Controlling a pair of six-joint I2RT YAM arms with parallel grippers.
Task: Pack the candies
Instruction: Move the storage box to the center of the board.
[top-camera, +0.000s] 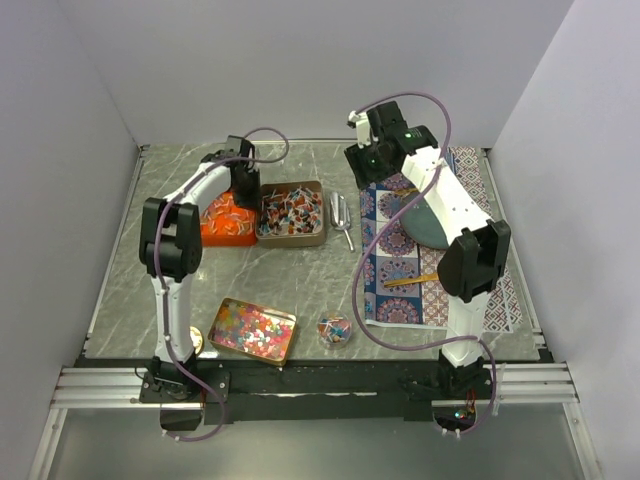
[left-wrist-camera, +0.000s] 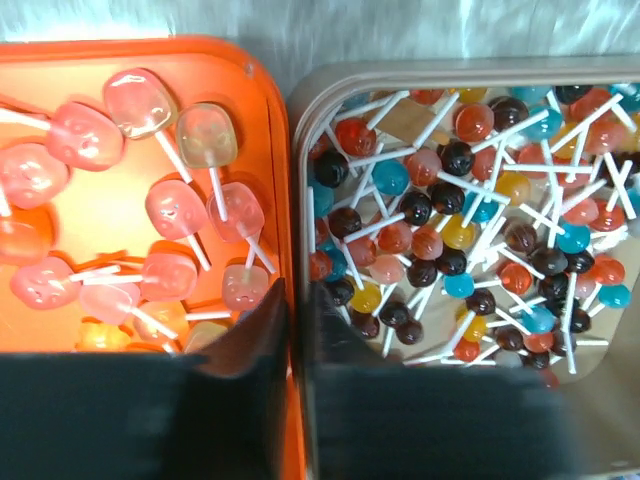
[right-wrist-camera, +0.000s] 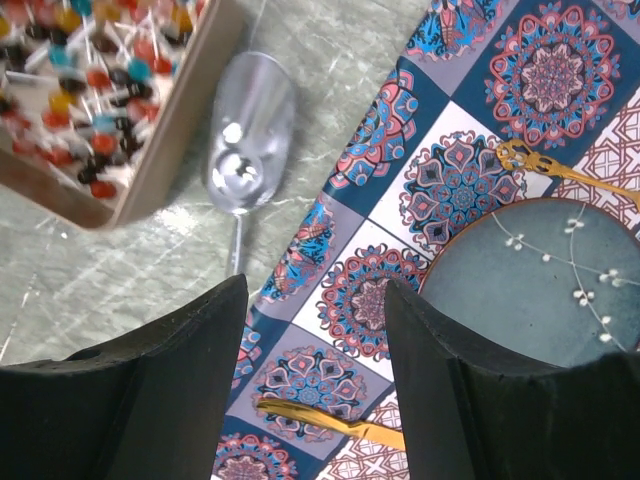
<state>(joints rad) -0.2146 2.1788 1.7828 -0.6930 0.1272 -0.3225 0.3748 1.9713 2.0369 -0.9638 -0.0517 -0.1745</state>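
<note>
Pink and orange candies (left-wrist-camera: 175, 205) on white sticks lie in an orange tray (left-wrist-camera: 262, 80). Beside it a tan box (left-wrist-camera: 400, 75) holds many mixed red, blue, yellow and dark stick candies (left-wrist-camera: 470, 220). My left gripper (left-wrist-camera: 297, 310) is almost shut over the two touching walls. From above, the left gripper (top-camera: 252, 203) sits between the orange tray (top-camera: 222, 225) and the tan box (top-camera: 292, 213). My right gripper (right-wrist-camera: 315, 300) is open over the patterned mat (right-wrist-camera: 450, 180), holding nothing.
A silver scoop (right-wrist-camera: 248, 150) lies between the tan box and the mat. A teal plate (right-wrist-camera: 530, 270) and gold cutlery (right-wrist-camera: 330, 418) rest on the mat. Near the front, a gold tin (top-camera: 253, 330) and a small bowl (top-camera: 334, 330) hold bead-like candies.
</note>
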